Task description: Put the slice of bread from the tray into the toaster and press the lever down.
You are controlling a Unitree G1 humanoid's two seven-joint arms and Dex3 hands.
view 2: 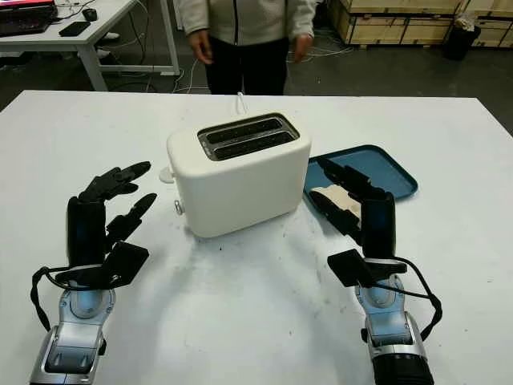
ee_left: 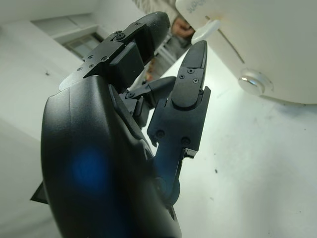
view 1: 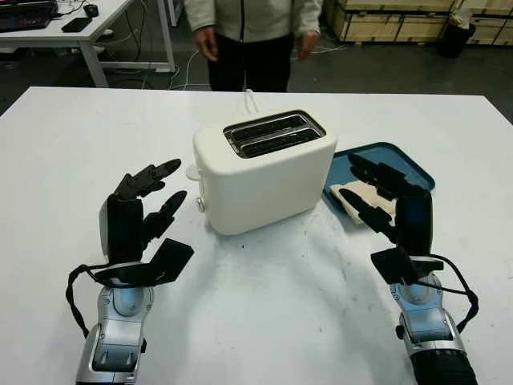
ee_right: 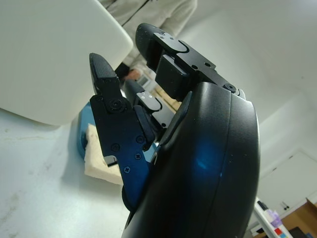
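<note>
A cream two-slot toaster [view 1: 264, 172] stands mid-table, its white lever [view 1: 192, 172] up on its left end above a silver dial [view 1: 200, 204]. Right of it lies a blue tray [view 1: 410, 164] holding a slice of bread [view 1: 337, 198]. My right hand [view 1: 370, 191] is open and is raised well above the table, short of the near edge of the tray, its fingers crossing in front of the bread and hiding part of it; the bread [ee_right: 101, 158] shows beyond the fingers in the right wrist view. My left hand [view 1: 164, 188] is open, raised left of the toaster, a short way from the lever [ee_left: 205, 30].
A person [view 1: 248, 40] stands at the far side of the white table [view 1: 264, 305], hands at their sides. The toaster's cord [view 1: 250, 100] runs off the back edge. Another desk [view 1: 72, 24] with devices stands at the far left.
</note>
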